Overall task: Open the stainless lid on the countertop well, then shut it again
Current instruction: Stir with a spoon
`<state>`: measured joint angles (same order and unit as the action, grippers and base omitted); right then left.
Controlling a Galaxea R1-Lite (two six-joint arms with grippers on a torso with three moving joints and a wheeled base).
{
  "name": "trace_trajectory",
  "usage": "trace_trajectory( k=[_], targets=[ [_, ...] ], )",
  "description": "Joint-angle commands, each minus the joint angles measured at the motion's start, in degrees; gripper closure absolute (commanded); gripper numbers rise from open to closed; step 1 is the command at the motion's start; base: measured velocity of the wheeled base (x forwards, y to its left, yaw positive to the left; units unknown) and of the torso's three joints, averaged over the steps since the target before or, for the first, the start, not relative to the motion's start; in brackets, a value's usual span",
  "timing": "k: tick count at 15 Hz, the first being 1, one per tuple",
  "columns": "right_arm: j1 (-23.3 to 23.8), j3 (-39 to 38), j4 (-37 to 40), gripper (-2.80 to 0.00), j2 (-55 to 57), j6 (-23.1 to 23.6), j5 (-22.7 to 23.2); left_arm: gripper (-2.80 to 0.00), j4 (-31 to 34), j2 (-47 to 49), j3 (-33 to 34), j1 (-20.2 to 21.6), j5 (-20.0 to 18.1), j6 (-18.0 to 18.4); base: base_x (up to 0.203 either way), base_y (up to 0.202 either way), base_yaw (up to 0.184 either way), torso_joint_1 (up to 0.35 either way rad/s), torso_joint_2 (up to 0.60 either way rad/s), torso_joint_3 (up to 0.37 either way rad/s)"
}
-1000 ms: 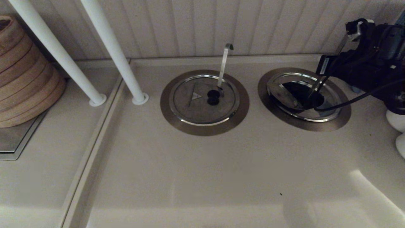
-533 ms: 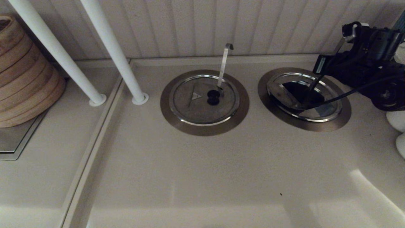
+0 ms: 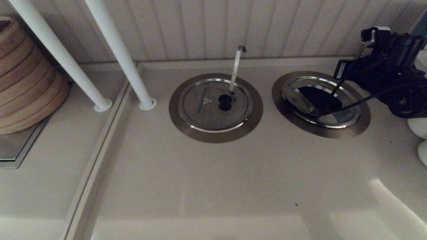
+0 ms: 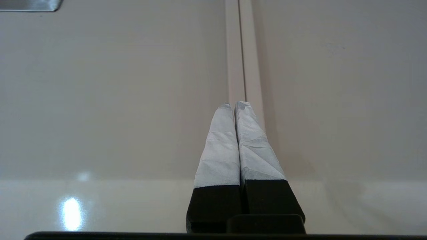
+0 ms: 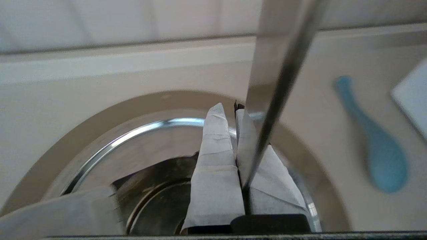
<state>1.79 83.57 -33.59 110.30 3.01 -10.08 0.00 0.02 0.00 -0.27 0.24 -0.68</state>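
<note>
The countertop well (image 3: 279, 105) is the right-hand ringed hole. The stainless lid (image 3: 343, 117) lies partly open in it. A steel flap (image 3: 297, 99) tilts at the left, and the dark inside (image 5: 156, 206) shows in the middle. A straight flat utensil handle (image 5: 277, 50) pokes out. My right gripper (image 3: 340, 71) hangs over the well's back right edge, right beside that handle. Its taped fingers are pressed together (image 5: 230, 108); I cannot tell whether anything is pinched at their tips. My left gripper (image 4: 233, 104) is shut and empty over bare counter, out of the head view.
A second ringed well with a closed lid (image 3: 206, 113) and a hook-tipped handle (image 3: 237, 63) sits to the left. Two white posts (image 3: 120, 56) and a stack of wooden rings (image 3: 26, 76) stand further left. White objects (image 3: 418, 128) and a blue spoon (image 5: 383, 160) lie at the right.
My right arm's body has shifted a little. The fingertips stay over the well's back right edge. The lid looks the same.
</note>
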Motion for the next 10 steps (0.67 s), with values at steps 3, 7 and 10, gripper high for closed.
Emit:
trace_trajectory(
  k=[3,7,10],
  targets=[
    [1.4,-1.3,-1.4,0.00,-1.9,1.9,0.0,0.00,0.0,0.1,0.0,0.0,0.0,0.0,0.000,0.000,0.000,0.000,0.00,0.000],
    [-0.3,-5.4,-1.2,0.00,-5.7,3.4,1.1,0.00,0.0,0.1,0.0,0.0,0.0,0.0,0.000,0.000,0.000,0.000,0.00,0.000],
    [-3.8,-7.7,-0.8,0.00,-7.1,3.0,2.3,0.00,0.0,0.1,0.0,0.0,0.0,0.0,0.000,0.000,0.000,0.000,0.00,0.000]
  ],
)
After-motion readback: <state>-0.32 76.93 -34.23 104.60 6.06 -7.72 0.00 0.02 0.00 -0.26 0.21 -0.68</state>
